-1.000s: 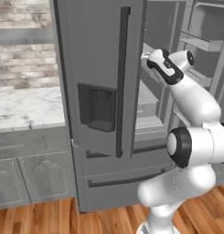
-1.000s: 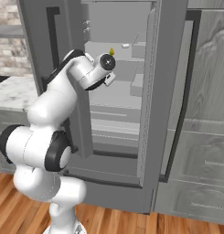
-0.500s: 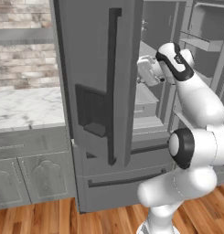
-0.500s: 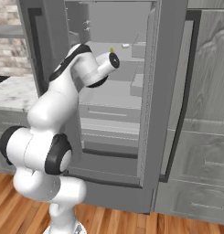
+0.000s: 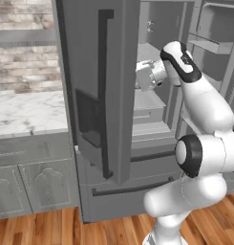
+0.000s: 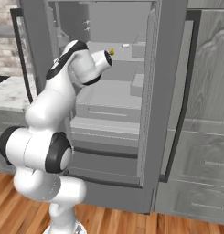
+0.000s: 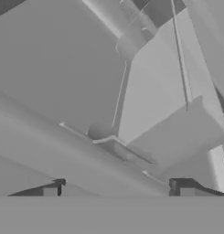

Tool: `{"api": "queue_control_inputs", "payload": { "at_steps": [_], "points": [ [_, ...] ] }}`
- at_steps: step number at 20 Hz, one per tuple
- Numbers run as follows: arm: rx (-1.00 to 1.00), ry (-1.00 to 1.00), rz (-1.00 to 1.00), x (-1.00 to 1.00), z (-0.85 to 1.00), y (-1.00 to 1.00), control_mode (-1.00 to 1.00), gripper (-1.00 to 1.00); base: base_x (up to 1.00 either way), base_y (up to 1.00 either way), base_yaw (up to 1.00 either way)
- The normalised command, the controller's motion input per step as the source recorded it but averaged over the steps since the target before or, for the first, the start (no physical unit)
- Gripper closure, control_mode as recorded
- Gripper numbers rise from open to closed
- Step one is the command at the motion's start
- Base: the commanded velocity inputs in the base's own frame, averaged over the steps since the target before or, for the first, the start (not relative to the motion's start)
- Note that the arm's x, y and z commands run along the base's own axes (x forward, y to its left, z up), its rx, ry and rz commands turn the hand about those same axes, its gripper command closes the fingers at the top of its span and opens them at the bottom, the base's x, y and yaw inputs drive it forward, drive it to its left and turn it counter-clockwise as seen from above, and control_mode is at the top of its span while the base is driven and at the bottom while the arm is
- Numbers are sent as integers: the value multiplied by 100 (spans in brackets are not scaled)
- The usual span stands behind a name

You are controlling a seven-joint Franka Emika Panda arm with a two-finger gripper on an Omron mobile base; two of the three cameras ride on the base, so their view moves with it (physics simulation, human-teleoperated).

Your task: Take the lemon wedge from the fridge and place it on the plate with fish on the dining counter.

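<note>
— Two doors of the fridge (image 6: 170, 91), are they both swung wide?

— Only the right one is swung wide; the left door (image 5: 104, 72) is partly open and stands to the left of the fingers (image 6: 107, 56) and nearer the cameras than they are; the right door (image 6: 177, 105) stands well off to their right.

— Where are the fingers themselves?

— Inside the upper compartment, at the end of the white arm (image 6: 54, 96); they point left, toward the inner side of the left door, above the shelf (image 6: 109, 96) with its drawer fronts.

— And the lemon wedge?

— The lemon wedge (image 6: 111, 52) sits on an upper shelf inside the fridge, well away from the fingers and beside the wrist in the right base view; it is tiny there, and the fingers do not touch it.

— Are the fingers clenched on anything?

— No; in the hand view the two dark tips stand far apart at the bottom, with grey fridge panels between them; released, then, and grasping nothing.

— Anything else near the wedge?

— A small pale item (image 6: 125, 45) lies on the same shelf as the wedge, farther right of the fingers and deeper in; too small to name.

— And outside the fridge?

— A marble countertop (image 5: 27, 112) over grey cabinets lies far left of the fingers and lower; wooden floor (image 6: 131, 219) runs well below them.
</note>
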Motion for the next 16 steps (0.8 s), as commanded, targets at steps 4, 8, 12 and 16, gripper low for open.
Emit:
{"api": "queue_control_inputs", "payload": {
  "at_steps": [4, 8, 12, 16],
  "points": [
    [-4, -9, 16, -68, -5, 100, -100, -100, 0, 0, 0],
    [-3, -14, 9, -52, -13, 100, -100, -100, 0, 0, 0],
    [0, -4, 2, 8, -28, 100, -100, -100, 0, 0, 0],
    [2, 0, 0, 54, -48, 100, -100, -100, 0, 0, 0]
  ]
}}
